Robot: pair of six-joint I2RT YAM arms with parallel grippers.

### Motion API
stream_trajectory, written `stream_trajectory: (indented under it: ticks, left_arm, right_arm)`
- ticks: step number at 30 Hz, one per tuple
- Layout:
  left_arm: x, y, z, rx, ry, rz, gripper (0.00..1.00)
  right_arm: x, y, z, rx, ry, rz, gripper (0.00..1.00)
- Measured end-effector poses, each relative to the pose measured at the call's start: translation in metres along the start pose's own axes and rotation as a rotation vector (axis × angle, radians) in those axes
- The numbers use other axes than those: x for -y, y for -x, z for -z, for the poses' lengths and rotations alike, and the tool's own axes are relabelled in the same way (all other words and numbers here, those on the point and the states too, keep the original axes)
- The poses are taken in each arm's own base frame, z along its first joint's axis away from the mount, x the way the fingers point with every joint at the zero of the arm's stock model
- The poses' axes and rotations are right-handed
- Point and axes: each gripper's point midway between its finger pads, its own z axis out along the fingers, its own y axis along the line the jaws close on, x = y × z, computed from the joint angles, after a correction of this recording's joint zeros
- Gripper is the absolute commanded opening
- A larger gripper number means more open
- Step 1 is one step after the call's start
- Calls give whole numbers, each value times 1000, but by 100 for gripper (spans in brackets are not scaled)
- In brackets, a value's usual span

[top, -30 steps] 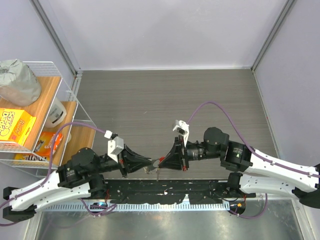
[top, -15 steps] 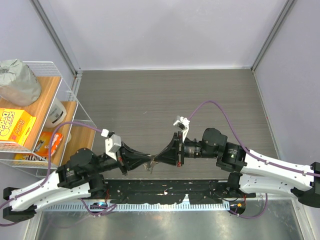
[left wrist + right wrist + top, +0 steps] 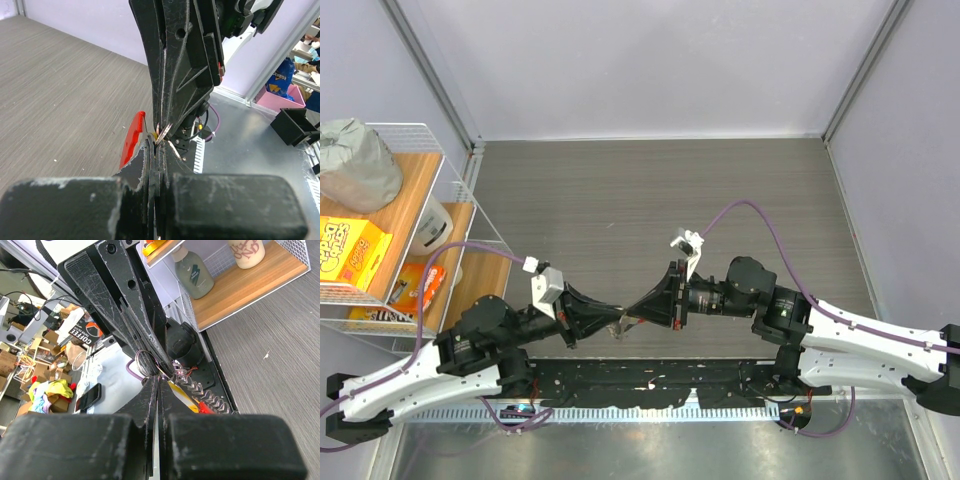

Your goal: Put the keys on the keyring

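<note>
My two grippers meet tip to tip just above the near table edge. My left gripper (image 3: 618,322) is shut on the keyring; its red plastic piece (image 3: 132,137) sticks out beside my left fingertips, and the thin silvery ring (image 3: 163,133) sits at their tip. My right gripper (image 3: 633,317) is shut on the key; its yellow tag (image 3: 183,395) shows beside my right fingertips (image 3: 159,381). The ring's wire loop (image 3: 144,362) lies against the left gripper's fingers (image 3: 125,305). The red piece (image 3: 205,409) peeks out below the tag. The key's metal blade is hidden between the jaws.
A wire shelf rack (image 3: 415,215) with a yellow box (image 3: 350,252), a grey bag (image 3: 355,165) and bottles stands at the left. A black mounting rail (image 3: 650,385) runs along the near edge. The grey wood-grain table (image 3: 650,200) stretches beyond the grippers.
My right gripper has moved left until its tip touches the left gripper's tip. My left gripper has moved slightly toward the far side. The red piece now barely shows from above.
</note>
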Motion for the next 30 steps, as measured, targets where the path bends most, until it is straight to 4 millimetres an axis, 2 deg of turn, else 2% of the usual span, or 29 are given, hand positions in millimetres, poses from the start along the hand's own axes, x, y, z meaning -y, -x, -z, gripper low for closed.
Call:
stream_trajectory:
  ticks: [19,30]
  left_arm:
    - [-16,6,3,65,86,2,0]
    - [-19,11,3,97,103,6,0]
  right_arm:
    - [-1,8,3,43,-10,-22,6]
    - [6,12,-6,86,-33,-95,6]
